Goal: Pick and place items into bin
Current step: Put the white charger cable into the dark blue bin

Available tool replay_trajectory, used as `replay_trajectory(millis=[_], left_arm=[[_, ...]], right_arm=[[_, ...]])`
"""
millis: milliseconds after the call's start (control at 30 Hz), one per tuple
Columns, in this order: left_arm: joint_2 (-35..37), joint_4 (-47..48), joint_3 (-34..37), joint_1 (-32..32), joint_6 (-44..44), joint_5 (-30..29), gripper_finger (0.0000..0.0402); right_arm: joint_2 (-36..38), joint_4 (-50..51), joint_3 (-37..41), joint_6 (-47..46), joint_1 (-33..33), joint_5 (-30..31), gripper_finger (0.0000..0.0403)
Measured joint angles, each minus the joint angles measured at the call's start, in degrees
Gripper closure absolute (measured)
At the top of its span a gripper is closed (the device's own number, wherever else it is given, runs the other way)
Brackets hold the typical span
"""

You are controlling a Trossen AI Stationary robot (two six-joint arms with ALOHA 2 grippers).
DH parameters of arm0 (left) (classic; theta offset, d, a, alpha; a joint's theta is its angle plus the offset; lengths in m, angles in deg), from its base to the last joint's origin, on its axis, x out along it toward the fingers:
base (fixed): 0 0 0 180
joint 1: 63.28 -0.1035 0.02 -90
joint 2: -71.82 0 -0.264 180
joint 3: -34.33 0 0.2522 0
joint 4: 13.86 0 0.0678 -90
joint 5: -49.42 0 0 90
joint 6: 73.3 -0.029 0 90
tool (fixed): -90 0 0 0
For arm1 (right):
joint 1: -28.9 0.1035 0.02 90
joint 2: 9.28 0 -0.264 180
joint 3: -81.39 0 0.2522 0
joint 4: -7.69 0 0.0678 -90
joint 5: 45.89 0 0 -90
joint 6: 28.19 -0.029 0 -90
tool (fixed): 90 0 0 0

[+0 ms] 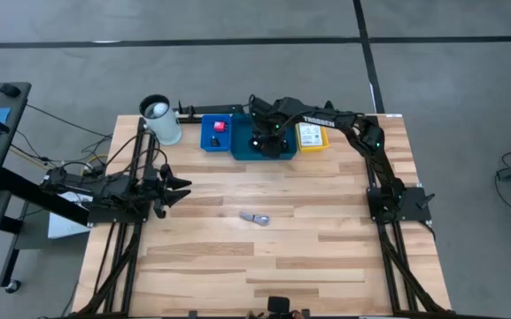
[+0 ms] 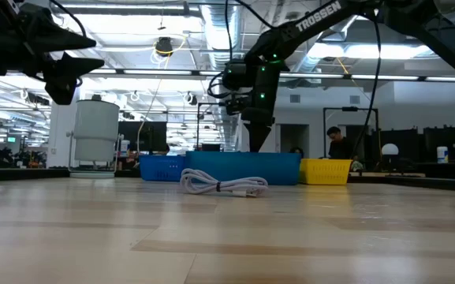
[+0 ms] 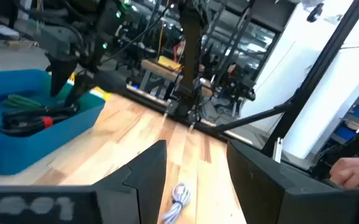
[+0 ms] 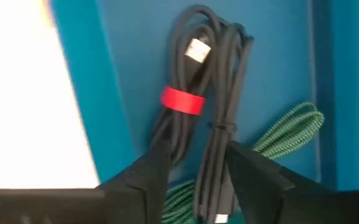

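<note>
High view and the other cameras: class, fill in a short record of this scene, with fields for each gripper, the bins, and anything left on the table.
right gripper: open, over the teal bin, just above the black cable bundle with a red tie
left gripper: open, raised at the table's left side, holding nothing
teal bin contents: black cable bundle, green braided cable
blue bin: pink-red cube
yellow bin: white card
left on table: light coiled cable
white cup: beside the blue bin

Cable bundle (image 4: 195, 134) lies in the middle bin (image 1: 242, 146); silvery piece (image 1: 254, 217) apparently mid-table.
</note>
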Motion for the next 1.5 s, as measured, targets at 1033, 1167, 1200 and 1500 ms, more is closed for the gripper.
replay_trajectory(millis=[1033, 1167, 1200, 1500], left_arm=[[-0.2, 2.0, 0.0, 0.1, -5.5, 12.8, 0.0242], [-0.2, 2.0, 0.1, 0.1, -5.7, 12.8, 0.0242], [-0.2, 2.0, 0.1, 0.1, -5.7, 12.8, 0.0242], [-0.2, 2.0, 0.1, 0.1, -5.4, 12.8, 0.0242]], right_arm=[[2.1, 6.2, -4.2, -29.8, 28.2, -0.9, 0.0199], [2.1, 2.8, -1.7, -33.1, 30.6, -4.6, 0.0192], [2.1, 1.9, -1.1, -33.5, 31.1, -5.1, 0.019], [2.0, -4.5, 3.0, -36.1, 33.3, -5.7, 0.0183]])
